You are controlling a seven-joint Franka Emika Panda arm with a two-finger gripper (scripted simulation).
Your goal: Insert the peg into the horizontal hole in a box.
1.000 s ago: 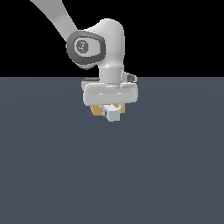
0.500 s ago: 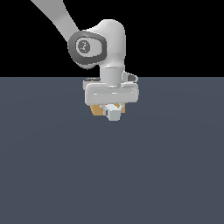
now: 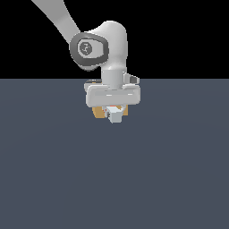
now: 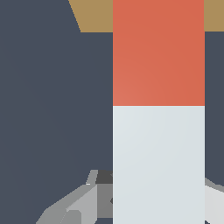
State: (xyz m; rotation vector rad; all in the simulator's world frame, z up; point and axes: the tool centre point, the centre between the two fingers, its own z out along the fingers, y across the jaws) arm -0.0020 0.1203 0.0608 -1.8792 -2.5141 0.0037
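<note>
The Panda arm's gripper (image 3: 114, 111) grips the white half of the peg (image 4: 158, 109), its fingers (image 4: 78, 205) pressed against the bar's sides. Over the last second the hand has barely shifted against the box (image 3: 99, 111), suggesting a slow final approach or alignment. In the wrist view the red-orange half reaches the tan-orange block's face; the hole is hidden behind the bar, so whether the tip has entered cannot be told. The peg looks smooth, matte and square-edged, the box plain-sided, resting on the flat slate-grey table (image 3: 53, 179) near its far edge.
</note>
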